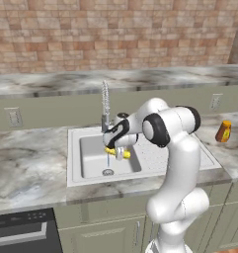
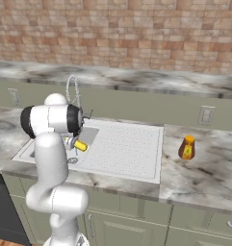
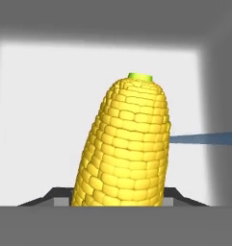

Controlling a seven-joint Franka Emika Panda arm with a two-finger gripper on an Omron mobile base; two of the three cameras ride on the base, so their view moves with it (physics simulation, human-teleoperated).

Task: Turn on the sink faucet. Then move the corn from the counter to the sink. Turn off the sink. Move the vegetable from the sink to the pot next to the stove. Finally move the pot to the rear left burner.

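A yellow corn (image 3: 124, 144) cob with a green stub end stands between my gripper's (image 3: 120, 199) fingers, which are shut on it. The gripper (image 1: 119, 153) hangs low over the sink (image 1: 73, 141) basin, just under the coiled faucet (image 1: 105, 101). The corn (image 1: 125, 154) lies crosswise in the jaws there, and its end pokes out to the right of the hand (image 2: 71, 143) as the corn (image 2: 81, 145). A thin stream of water (image 1: 108, 161) falls from the faucet to the drain and crosses the hand view as a blue streak of water (image 3: 204, 139).
An orange bottle (image 1: 223, 131) stands on the marble counter right of the sink's ribbed drainboard (image 2: 127, 146). A dark appliance front (image 1: 21, 232) sits below the counter at the left. A raised back ledge and a brick wall close the far side.
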